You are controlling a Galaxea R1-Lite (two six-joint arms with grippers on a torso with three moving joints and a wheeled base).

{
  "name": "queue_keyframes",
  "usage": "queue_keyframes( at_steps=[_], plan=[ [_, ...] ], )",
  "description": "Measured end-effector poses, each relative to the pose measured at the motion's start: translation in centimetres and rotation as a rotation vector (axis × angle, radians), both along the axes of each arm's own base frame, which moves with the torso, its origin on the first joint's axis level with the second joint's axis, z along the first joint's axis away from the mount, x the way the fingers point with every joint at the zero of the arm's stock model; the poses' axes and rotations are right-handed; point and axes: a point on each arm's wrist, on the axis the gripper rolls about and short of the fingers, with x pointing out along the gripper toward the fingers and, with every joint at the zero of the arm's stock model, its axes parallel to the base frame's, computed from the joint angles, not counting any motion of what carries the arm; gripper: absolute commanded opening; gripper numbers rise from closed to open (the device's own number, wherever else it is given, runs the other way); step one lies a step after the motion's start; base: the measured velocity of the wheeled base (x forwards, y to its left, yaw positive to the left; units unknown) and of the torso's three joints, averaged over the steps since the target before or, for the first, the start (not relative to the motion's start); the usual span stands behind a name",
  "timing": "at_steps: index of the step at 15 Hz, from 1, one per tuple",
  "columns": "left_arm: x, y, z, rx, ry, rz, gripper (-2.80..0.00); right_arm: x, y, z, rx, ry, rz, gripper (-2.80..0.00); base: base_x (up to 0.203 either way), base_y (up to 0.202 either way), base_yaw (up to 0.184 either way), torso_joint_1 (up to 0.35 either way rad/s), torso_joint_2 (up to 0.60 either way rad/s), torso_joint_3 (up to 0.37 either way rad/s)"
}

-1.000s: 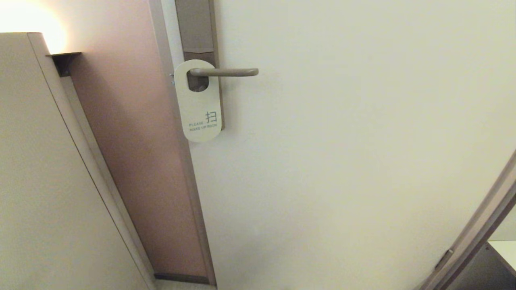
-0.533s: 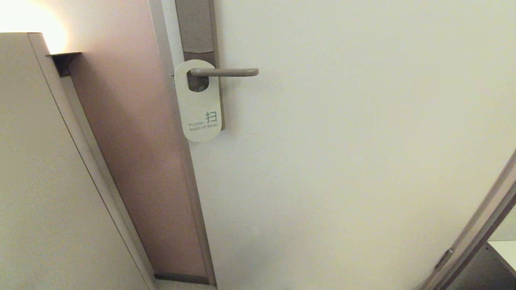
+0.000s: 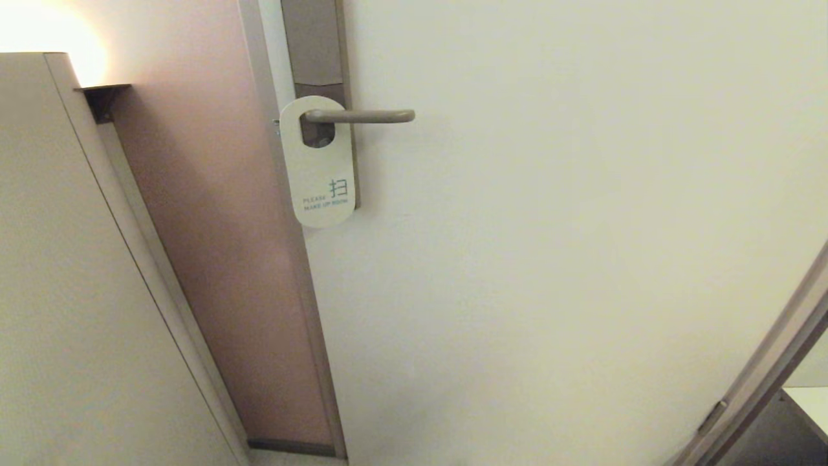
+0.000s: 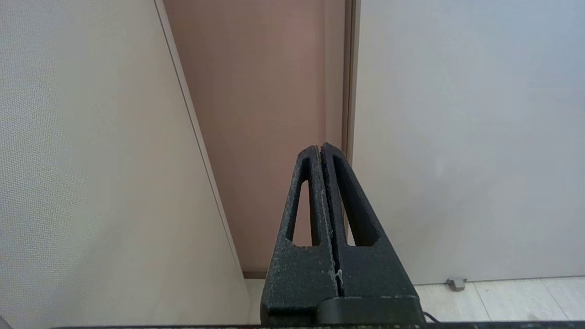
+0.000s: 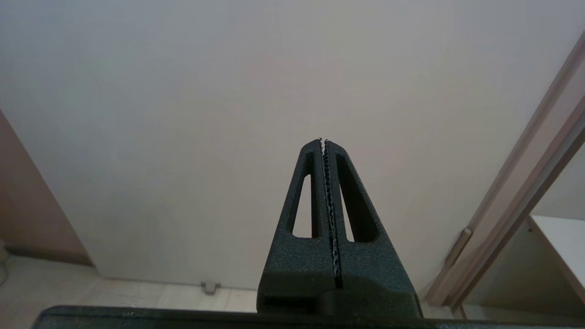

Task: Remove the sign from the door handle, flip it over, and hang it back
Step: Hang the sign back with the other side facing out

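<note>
Right now I see the sign (image 3: 318,165) hanging on the handle (image 3: 359,116) by its hole, white side out, with a dark character and "PLEASE MAKE UP ROOM" near its lower end. It lies flat against the brown backplate (image 3: 314,45) at the door's (image 3: 550,226) left edge. Neither arm shows in my head view. From the left wrist I see the left gripper (image 4: 321,148) held low, fingers pressed together on nothing, pointing at the seam between door and pinkish wall (image 4: 256,114). My right gripper (image 5: 323,141) is likewise low, fingers pressed together and empty, facing the plain door panel, with a doorstop (image 5: 210,287) at the floor.
</note>
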Motion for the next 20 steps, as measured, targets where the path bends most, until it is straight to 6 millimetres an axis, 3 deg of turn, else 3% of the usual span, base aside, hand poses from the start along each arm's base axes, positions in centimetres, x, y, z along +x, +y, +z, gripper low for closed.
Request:
queue_keyframes(
  at_steps=[20],
  plan=[
    [-0.08,-0.03,0.28,0.027,-0.01,-0.011,-2.8,-0.05,0.0,-0.04,-0.001,-0.007,0.0,-2.8,0.0,0.0,0.0,0.0,0.0,0.0]
  ],
)
